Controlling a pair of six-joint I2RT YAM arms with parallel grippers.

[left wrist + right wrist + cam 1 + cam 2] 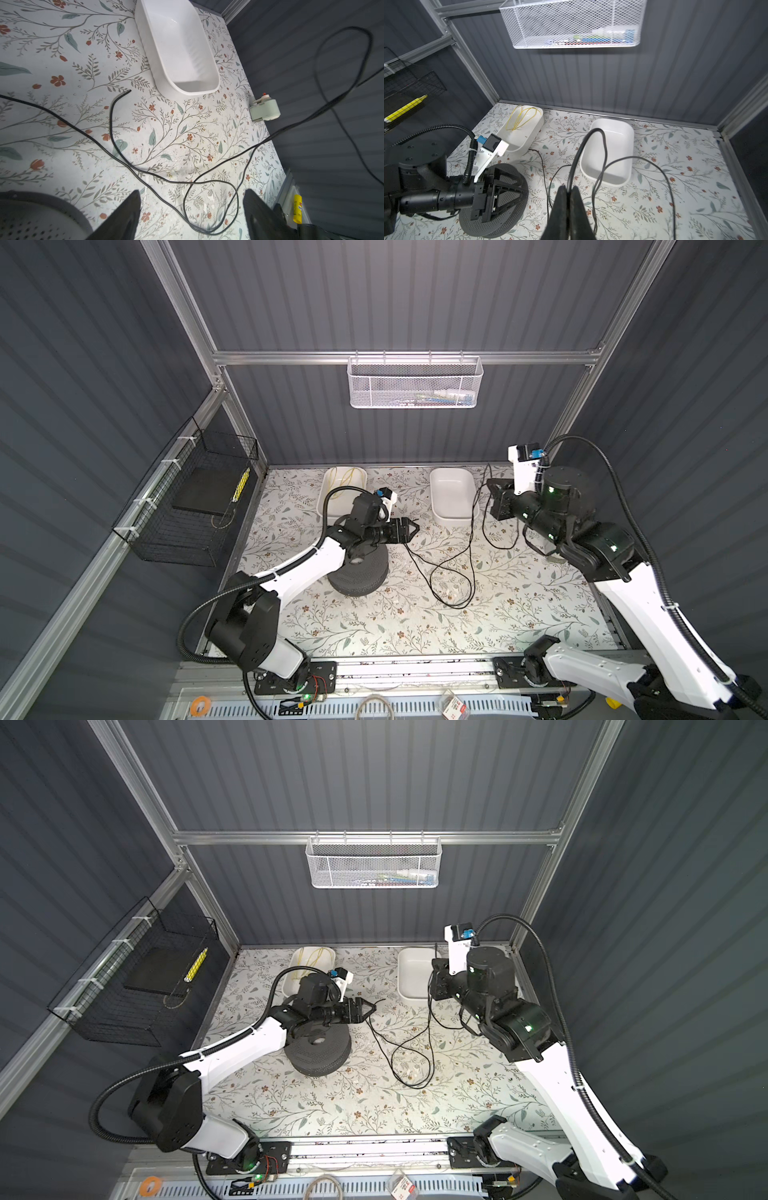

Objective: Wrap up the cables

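Black cable (111, 124): thin, limp, light. Sprawls in loose loops on bench (374, 626), one stretch raised. Right gripper (568, 188) fingers closed, pinching raised stretch. Left gripper (192, 190) fingers spread, empty, above loop. Likely springy, tangle-prone; best hold near free end.

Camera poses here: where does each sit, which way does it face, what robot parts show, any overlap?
Top views: high over the front edge, looking down toward the back wall; left arm and right arm over the table.
Left wrist: on the left arm, facing the empty white bin; left gripper, jaws open toward the cable.
Right wrist: raised, facing the back wall; right gripper, jaws shut on the cable; left arm visible.
Shared: both wrist views show that bin and cable.
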